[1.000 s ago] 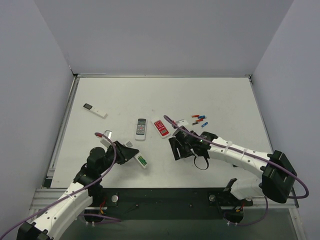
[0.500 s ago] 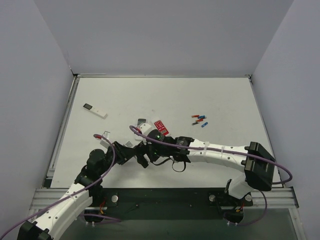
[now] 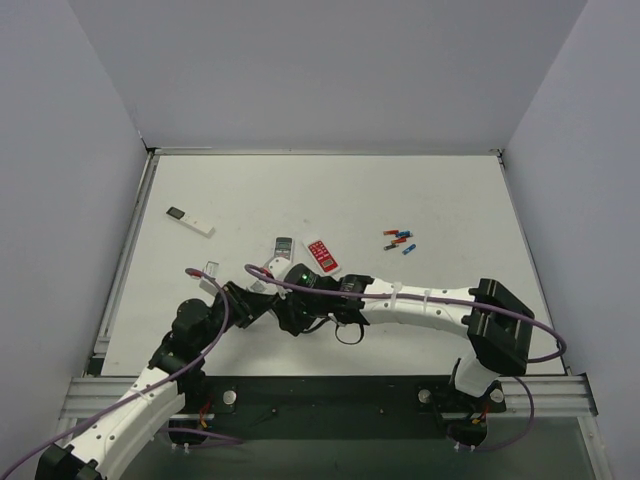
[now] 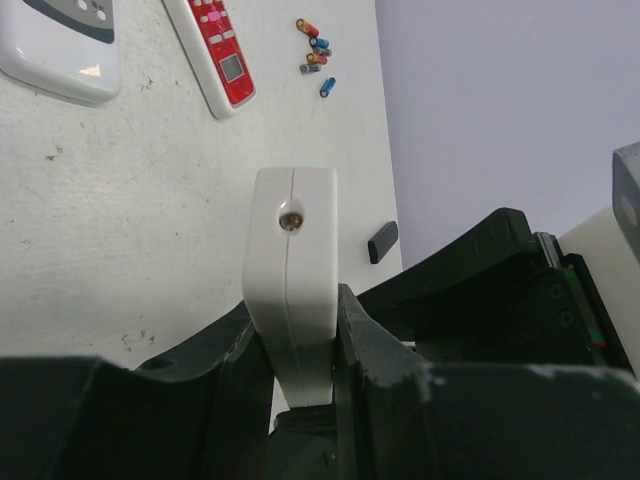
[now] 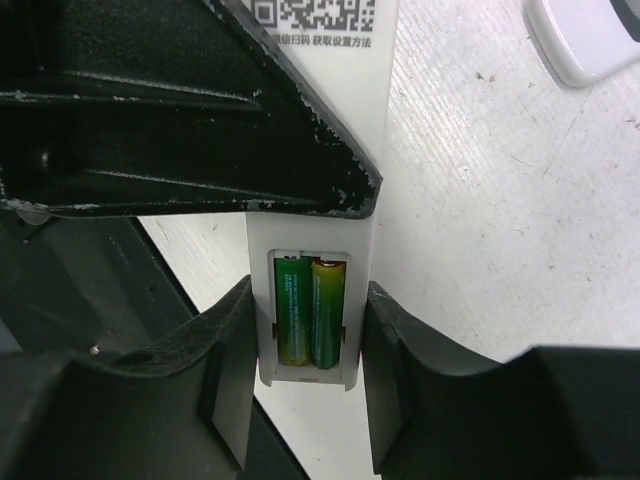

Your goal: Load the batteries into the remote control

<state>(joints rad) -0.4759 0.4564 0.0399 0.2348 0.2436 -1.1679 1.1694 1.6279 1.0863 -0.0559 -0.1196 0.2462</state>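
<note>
Looked down on a white table point(image 3: 450, 190), scuffed and speckled. Spotted a slim white stick point(image 3: 190, 221) with a black end at the far left, lying aslant and well apart from the rest. Picked out a grey-faced remote point(image 3: 283, 246) near the middle, with a red remote point(image 3: 322, 254) just to its right. Caught, further right, a loose huddle of batteries point(image 3: 400, 240), red and blue among them.

The remote control point(image 5: 350, 100) back carries a QR code point(image 5: 325, 12) at the top centre of the right wrist view. One line of small Chinese print point(image 5: 320, 42) runs directly below it.
</note>
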